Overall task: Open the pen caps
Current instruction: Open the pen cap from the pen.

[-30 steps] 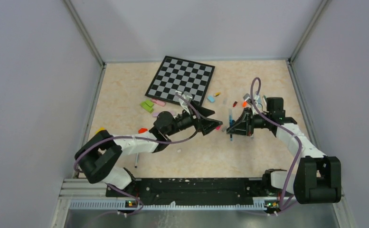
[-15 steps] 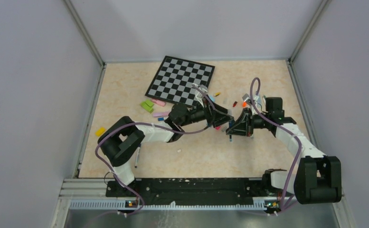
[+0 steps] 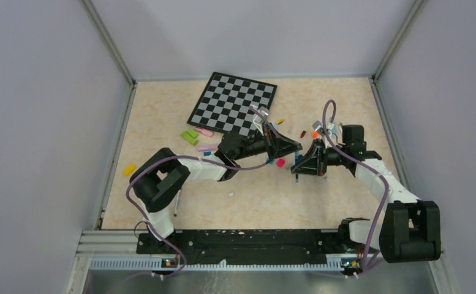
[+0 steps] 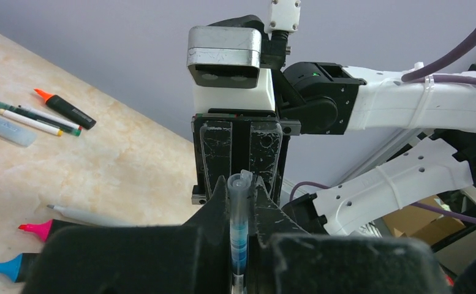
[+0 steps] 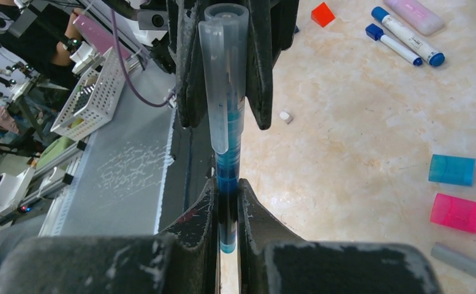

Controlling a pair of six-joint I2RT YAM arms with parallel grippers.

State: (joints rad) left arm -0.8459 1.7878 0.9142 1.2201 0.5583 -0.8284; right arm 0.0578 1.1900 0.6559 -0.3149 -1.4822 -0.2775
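Beige marbled tabletop — grey walls, checkered board, scattered pens.

No readable text, label, brand, number or sign in any view: none on the pen, the cap or the board
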